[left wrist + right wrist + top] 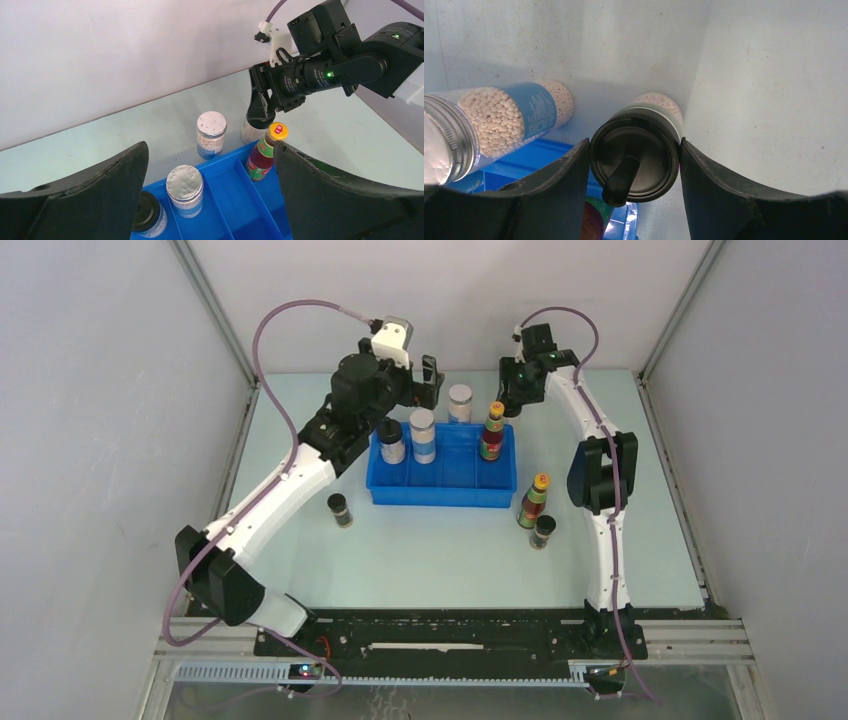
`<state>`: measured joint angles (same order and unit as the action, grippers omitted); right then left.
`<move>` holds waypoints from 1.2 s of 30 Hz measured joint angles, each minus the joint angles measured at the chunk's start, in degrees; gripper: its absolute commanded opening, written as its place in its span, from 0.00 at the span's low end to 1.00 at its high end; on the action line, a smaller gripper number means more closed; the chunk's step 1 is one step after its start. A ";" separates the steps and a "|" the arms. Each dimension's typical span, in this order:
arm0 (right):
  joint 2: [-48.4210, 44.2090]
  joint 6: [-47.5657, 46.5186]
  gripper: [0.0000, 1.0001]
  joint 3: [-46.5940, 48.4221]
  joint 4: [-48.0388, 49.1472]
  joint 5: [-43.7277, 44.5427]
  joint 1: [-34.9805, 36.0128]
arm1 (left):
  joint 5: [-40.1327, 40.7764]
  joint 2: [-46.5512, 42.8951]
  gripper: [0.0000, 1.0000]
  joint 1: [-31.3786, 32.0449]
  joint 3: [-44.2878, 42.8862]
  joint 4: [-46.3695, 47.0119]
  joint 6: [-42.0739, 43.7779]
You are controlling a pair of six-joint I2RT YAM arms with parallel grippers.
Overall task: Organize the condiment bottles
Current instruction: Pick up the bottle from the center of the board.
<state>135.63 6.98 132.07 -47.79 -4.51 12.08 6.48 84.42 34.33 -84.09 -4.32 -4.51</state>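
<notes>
My right fingers [556, 200] clasp the knob bottle [636, 150]
just beyond the tray [440, 498], far right; my left fingers [95, 200] gape wide

Knob-capped bottle [390, 440], white-lidded bottle [423, 435], slim bottle [491, 430] upright in tray [440, 498], second knob-capped bottle [634, 162] in right claw [634, 145], four more [534, 500] outside

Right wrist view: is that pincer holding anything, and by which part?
Yes. The right pincer is closed on the clear bead-filled bottle with the black knob cap, gripping the cap's sides.
</notes>
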 measured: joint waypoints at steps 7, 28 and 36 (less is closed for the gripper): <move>-1.40 0.11 0.00 0.00 0.00 0.55 -0.04 | 1.07 -2.08 0.99 0.00 1.92 -0.04 0.00; -5.57 0.87 0.00 0.00 0.07 2.80 -1.27 | 1.77 -4.81 0.98 0.00 2.78 -0.04 -0.02; -7.30 0.94 0.00 0.00 0.24 3.02 -1.57 | 2.03 -5.46 0.98 0.00 3.67 -0.04 -0.02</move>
<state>128.33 7.92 132.07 -47.55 -1.50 10.50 8.51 78.96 34.33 -80.42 -4.36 -4.54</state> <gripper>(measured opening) 0.676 0.983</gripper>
